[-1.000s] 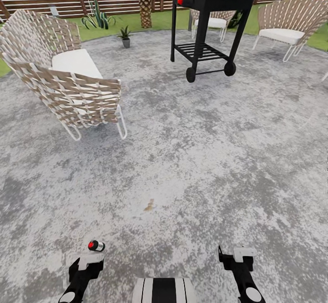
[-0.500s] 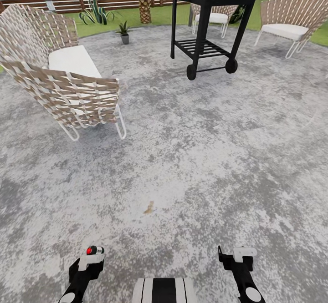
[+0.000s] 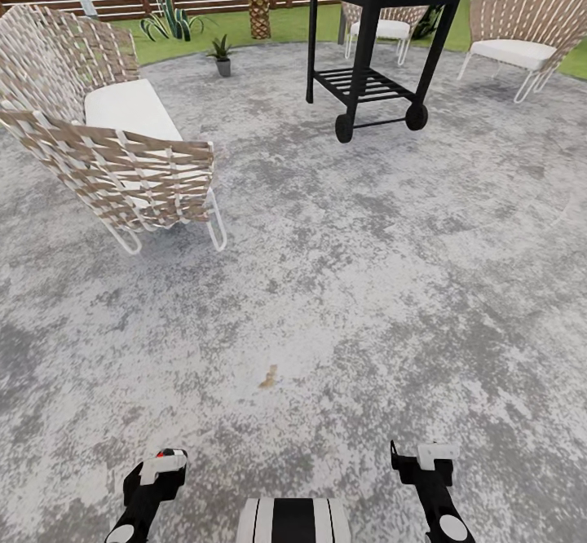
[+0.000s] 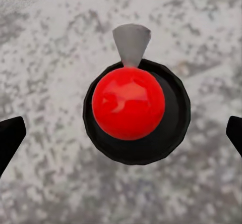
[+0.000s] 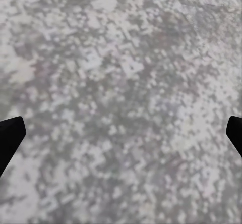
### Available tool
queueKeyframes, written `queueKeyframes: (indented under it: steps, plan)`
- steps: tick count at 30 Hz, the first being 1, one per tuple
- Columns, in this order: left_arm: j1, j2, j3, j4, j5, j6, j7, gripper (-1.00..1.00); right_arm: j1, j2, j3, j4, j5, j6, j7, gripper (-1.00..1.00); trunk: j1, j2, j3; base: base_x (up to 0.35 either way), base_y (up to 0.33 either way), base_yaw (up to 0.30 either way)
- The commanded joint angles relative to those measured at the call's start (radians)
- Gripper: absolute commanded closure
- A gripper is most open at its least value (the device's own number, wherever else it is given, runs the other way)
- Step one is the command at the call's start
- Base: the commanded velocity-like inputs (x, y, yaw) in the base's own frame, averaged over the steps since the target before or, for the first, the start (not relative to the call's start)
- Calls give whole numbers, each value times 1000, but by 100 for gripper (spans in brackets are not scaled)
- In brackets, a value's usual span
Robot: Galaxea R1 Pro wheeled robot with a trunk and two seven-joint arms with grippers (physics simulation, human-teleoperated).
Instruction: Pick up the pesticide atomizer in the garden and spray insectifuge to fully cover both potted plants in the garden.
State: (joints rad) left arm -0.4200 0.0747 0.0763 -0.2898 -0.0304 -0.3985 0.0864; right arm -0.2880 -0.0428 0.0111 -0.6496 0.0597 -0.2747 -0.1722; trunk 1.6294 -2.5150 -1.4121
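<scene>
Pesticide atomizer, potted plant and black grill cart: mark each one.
pesticide atomizer (image 4: 128, 103): left wrist view, on its red top.
potted plant (image 3: 221, 47): head view, on its leaves.
black grill cart (image 3: 364, 86): head view, on its lower slatted shelf.

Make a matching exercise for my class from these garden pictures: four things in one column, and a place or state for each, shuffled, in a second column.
Things:
1. pesticide atomizer
2. potted plant
3. black grill cart
4. left claw

Places or states:
A. standing on wheels on the patio, between the woven chairs
B. open, fingers spread wide
C. seen from above in the left wrist view, red top up, between the fingers
D. at the far edge of the patio, near the lawn

Right pairs: 1-C, 2-D, 3-A, 4-B
</scene>
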Motion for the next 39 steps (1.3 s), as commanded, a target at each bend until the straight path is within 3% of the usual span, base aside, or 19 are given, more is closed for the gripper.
queueKeyframes:
  steps: [1, 39]
  plan:
    - [0, 0, 3, 0, -3, -3, 1, -100, 0, 0, 1, 1, 6, -1, -6, -100, 0, 0, -1, 2, 1, 0]
    - [2, -1, 5, 0, -3, -5, 1, -100, 0, 0, 1, 1, 6, -1, -6, -100, 0, 0, 18, 0, 0, -11]
